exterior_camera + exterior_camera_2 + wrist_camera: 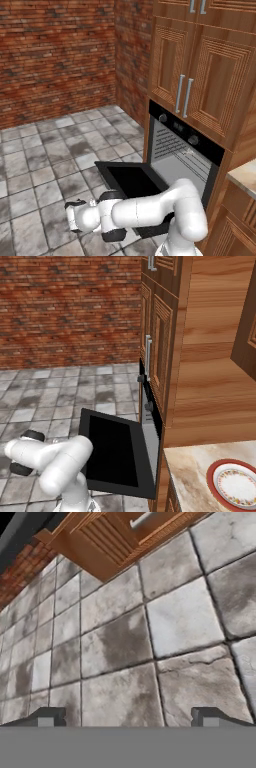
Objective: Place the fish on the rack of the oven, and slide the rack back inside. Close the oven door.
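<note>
The black oven [186,146] stands in the wooden cabinetry with its oven door [131,181] folded partway down and open; the door also shows as a dark panel [112,450]. Thin wires of the rack [193,159] lie inside the grey cavity. The fish is out of view. My gripper [70,216] is low, left of the door and over the floor. In the hand view the gripper [128,717] is open, its fingertips [47,717] wide apart over bare stone tiles with nothing between them.
A red-rimmed white plate [235,486] sits on the stone counter [192,476] to the right of the oven. Wooden cabinet doors with steel bar handles [182,94] hang above the oven. A brick wall [55,55] closes the tiled floor [45,160] behind.
</note>
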Motion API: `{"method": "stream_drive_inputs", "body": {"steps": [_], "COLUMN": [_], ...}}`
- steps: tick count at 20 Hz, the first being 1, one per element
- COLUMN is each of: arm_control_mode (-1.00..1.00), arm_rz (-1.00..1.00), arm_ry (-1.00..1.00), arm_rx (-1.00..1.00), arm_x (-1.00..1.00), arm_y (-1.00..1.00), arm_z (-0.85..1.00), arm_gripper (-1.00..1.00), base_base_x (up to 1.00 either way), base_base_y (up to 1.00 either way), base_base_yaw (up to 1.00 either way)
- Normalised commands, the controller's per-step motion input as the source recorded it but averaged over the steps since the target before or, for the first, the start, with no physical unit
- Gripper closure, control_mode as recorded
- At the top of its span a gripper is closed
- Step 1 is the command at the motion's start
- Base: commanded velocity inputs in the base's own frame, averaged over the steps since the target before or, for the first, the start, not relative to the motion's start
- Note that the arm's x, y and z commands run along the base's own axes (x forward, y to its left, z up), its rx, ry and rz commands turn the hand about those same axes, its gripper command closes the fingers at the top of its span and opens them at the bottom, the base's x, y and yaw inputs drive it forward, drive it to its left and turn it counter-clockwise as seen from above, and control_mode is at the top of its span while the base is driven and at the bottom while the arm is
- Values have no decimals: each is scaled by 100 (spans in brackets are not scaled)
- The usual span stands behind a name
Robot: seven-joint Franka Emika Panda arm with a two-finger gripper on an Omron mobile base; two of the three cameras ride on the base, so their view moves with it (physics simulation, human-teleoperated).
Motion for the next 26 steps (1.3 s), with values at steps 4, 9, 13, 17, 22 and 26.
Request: {"method": "stream_drive_inputs", "body": {"steps": [4, 9, 13, 17, 22, 26], "arm_control_mode": [-100, -100, -100, -100, -100, -100], "arm_rz": [-16, -10, -6, -2, -2, -4], "arm_ry": [0, 0, -2, -9, -9, -11], "arm_rx": [-18, -31, -42, -51, -57, -60], "arm_x": [0, 0, 0, 0, 0, 0], "arm_y": [34, 18, 24, 42, 50, 56], "arm_z": [-100, -100, -100, -100, -100, -100], "arm_gripper": [-100, -100, -100, -100, -100, -100], "base_base_x": [0, 0, 0, 0, 0, 0], "base_base_y": [0, 0, 0, 0, 0, 0], "base_base_yaw": [0, 0, 0, 0, 0, 0]}}
